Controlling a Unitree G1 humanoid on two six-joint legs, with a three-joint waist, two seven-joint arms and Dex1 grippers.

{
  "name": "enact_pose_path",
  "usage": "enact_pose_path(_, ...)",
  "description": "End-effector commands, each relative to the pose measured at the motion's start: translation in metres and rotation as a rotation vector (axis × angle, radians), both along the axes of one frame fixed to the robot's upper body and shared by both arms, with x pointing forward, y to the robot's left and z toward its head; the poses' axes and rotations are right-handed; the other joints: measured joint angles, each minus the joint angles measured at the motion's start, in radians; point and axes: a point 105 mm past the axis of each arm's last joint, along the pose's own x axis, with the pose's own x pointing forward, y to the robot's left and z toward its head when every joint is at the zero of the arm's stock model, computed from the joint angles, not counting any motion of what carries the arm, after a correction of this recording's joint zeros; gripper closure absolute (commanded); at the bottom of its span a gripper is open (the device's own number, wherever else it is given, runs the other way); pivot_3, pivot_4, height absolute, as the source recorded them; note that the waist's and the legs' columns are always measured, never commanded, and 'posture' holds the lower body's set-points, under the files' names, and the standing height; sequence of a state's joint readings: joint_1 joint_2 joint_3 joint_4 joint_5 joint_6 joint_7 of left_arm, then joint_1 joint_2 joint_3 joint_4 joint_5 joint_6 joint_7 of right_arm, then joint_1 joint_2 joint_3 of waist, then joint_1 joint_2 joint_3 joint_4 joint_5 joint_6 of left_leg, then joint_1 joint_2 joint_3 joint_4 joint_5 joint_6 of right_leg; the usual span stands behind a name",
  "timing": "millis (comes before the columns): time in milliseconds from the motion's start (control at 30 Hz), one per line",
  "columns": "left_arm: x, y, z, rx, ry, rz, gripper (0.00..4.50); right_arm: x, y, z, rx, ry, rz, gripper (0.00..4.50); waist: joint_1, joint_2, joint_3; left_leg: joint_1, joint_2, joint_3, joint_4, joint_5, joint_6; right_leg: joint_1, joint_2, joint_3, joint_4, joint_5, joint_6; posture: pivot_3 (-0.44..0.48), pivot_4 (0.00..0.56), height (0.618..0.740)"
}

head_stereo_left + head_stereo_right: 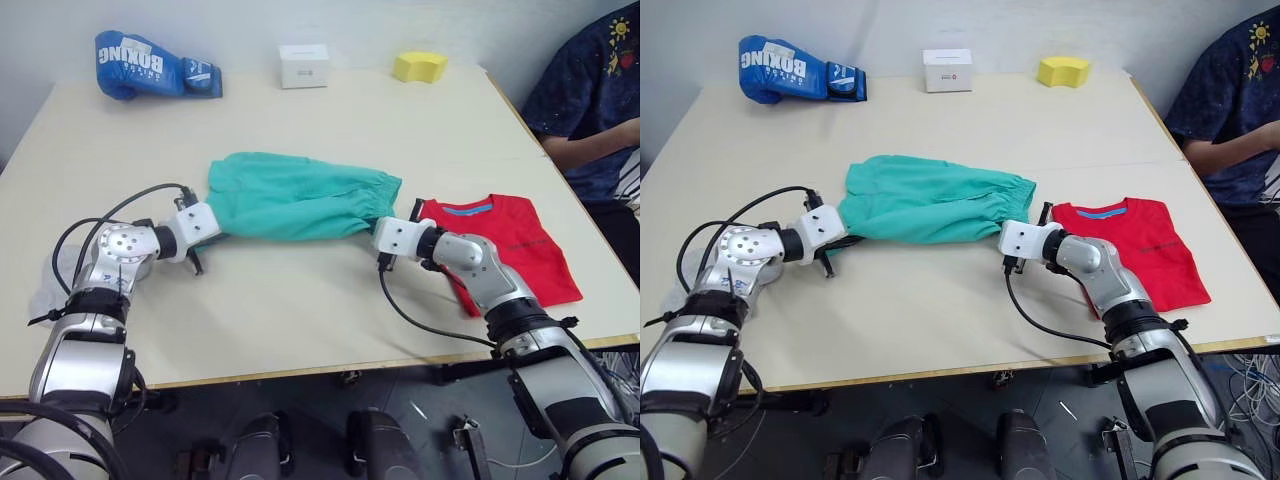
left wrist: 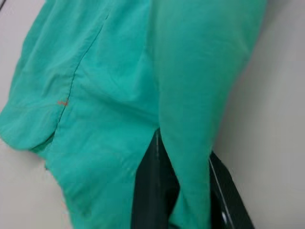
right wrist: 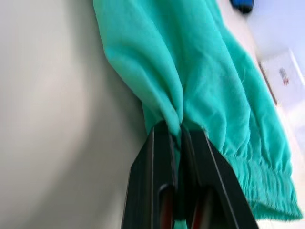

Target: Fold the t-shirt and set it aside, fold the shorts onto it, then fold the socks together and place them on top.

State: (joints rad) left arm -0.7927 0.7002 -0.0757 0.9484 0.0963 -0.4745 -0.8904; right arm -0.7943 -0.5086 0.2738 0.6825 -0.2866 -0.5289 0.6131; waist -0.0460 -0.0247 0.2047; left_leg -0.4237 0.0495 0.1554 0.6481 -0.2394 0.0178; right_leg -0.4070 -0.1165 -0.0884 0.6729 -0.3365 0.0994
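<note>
Between both pincers, shorts [image 1: 296, 196] stretched left-right

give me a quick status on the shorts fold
Left gripper and right gripper both shut on the shorts, one at each end. T-shirt folded, lying to the right. Nothing in the way.

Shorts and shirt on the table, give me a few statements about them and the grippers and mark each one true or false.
1. Both grippers pinch the shorts, the left gripper at one end, the right gripper at the other. True.
2. The shorts lie on top of the t-shirt. False: they lie beside it, on the table.
3. The t-shirt lies folded near the robot's right arm. True.
4. A boxing glove rests on the shorts. False: it sits apart at the table's far edge.
</note>
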Motion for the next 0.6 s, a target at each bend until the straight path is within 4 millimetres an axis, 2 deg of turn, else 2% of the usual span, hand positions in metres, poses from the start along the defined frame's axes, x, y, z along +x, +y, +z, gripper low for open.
enact_pose_path(33, -0.035, -0.006, -0.011, -0.026, 0.06, -0.107, 4.47, -0.01, -0.012, 0.007, 0.047, -0.02, 0.048, 4.5, -0.01, 0.0, 0.0, 0.0, 0.0, 0.0, 0.0, 0.0, 0.0, 0.0, 0.0, 0.0, 0.0, 0.0, 0.0, 0.0, 0.15, 0.74)
enact_pose_path(133, -0.076, -0.013, -0.008, -0.027, 0.07, -0.169, 4.47, -0.025, -0.025, 0.001, 0.031, -0.023, 0.104, 4.5, -0.015, 0.0, 0.0, 0.001, 0.0, 0.0, -0.002, -0.001, -0.001, 0.0, 0.0, 0.002, -0.002, 0.0, 0.0, 0.0, 0.15, 0.74)
enact_pose_path(300, -0.119, -0.014, 0.003, -0.059, 0.062, -0.145, 4.47, -0.055, -0.041, -0.006, 0.035, -0.01, 0.199, 4.5, -0.011, 0.0, 0.0, 0.002, 0.001, 0.0, 0.0, -0.001, 0.0, 0.003, -0.001, 0.005, -0.008, 0.0, 0.0, 0.0, 0.15, 0.74)
enact_pose_path(367, -0.134, -0.016, 0.0, -0.107, 0.094, -0.114, 4.47, -0.064, -0.048, -0.011, 0.031, 0.006, 0.208, 4.5, -0.009, 0.0, 0.0, 0.004, 0.001, -0.003, 0.001, -0.002, 0.001, 0.008, -0.001, 0.008, -0.011, 0.0, 0.0, 0.0, 0.15, 0.74)
enact_pose_path(433, -0.151, -0.018, -0.012, -0.113, 0.153, -0.098, 4.47, -0.07, -0.055, -0.017, 0.055, 0.044, 0.188, 4.5, -0.008, 0.0, 0.0, 0.005, 0.001, -0.005, 0.0, -0.003, 0.001, 0.011, -0.002, 0.008, -0.013, 0.0, 0.0, 0.0, 0.15, 0.74)
enact_pose_path(600, -0.166, -0.019, -0.018, -0.151, 0.171, -0.027, 4.47, -0.088, -0.058, -0.027, 0.087, 0.085, 0.173, 4.5, -0.003, 0.0, 0.0, 0.009, 0.001, -0.006, -0.001, -0.004, -0.001, 0.015, -0.008, 0.006, -0.014, -0.001, -0.002, 0.0, 0.15, 0.74)
